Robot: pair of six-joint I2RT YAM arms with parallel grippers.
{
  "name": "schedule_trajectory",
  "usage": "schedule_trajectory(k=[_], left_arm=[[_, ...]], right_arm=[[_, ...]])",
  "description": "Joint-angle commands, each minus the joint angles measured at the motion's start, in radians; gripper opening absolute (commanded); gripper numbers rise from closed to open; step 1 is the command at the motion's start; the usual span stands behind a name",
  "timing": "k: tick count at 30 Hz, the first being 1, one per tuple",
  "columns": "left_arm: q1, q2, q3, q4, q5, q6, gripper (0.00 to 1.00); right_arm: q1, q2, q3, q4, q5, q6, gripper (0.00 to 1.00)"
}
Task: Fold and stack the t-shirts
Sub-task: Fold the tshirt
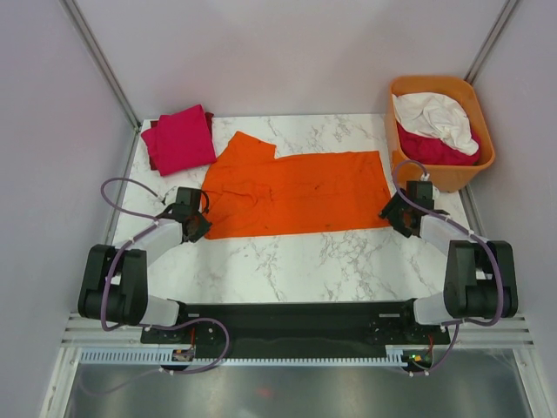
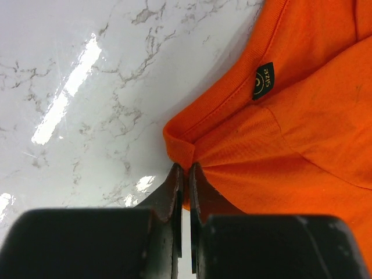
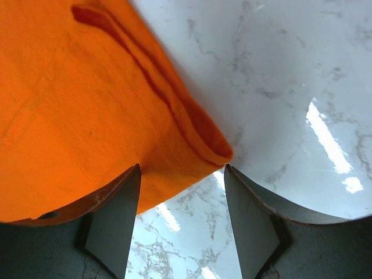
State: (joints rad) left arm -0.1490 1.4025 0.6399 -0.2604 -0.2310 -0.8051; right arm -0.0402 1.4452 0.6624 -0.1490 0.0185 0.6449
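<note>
The orange t-shirt (image 1: 296, 193) lies folded in half lengthwise across the middle of the marble table (image 1: 287, 261), its left edge pinched in the closed left gripper (image 2: 186, 171). The right gripper (image 3: 182, 174) is held open astride the shirt's right corner, apparently not gripping it. A folded magenta t-shirt (image 1: 184, 138) is laid at the far-left corner.

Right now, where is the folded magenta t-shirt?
Top view: the folded magenta t-shirt lies at the far left corner of the table, beside the orange t-shirt.

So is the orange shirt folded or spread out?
Folded in half lengthwise: the orange shirt lies flat and long on the table, one sleeve showing.
</note>
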Motion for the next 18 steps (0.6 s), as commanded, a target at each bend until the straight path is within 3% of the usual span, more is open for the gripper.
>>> schedule_trajectory(k=[1,5,7,8,11,15,16,17,18], left_arm=[[0.003,0.026,0.009,-0.010,-0.019,-0.017,0.02],[0.003,0.038,0.014,-0.008,-0.008,-0.016,0.02],[0.003,0.042,0.017,-0.008,-0.007,-0.011,0.02],[0.003,0.041,0.017,-0.008,-0.005,-0.011,0.02],[0.003,0.036,0.014,-0.010,-0.005,-0.012,0.02],[0.003,0.035,0.012,-0.008,-0.005,-0.013,0.02],[0.003,0.032,0.010,-0.008,-0.005,-0.011,0.02],[0.003,0.030,0.010,-0.008,-0.004,-0.011,0.02],[0.003,0.026,0.010,-0.008,-0.002,-0.011,0.02]], right_arm=[[-0.015,-0.038,-0.049,-0.041,0.061,0.021,0.68],[-0.015,-0.045,-0.070,-0.021,0.055,0.016,0.64],[-0.015,-0.022,-0.072,-0.012,0.032,0.015,0.55],[-0.015,-0.017,-0.073,-0.011,0.028,0.016,0.44],[-0.015,-0.020,-0.090,-0.001,0.037,0.013,0.24],[-0.016,-0.022,-0.087,-0.001,0.064,-0.002,0.17],[-0.018,-0.020,-0.086,-0.001,0.063,-0.004,0.12],[-0.021,-0.020,-0.084,0.002,0.055,-0.008,0.00],[-0.023,-0.020,-0.083,0.008,0.046,-0.011,0.00]])
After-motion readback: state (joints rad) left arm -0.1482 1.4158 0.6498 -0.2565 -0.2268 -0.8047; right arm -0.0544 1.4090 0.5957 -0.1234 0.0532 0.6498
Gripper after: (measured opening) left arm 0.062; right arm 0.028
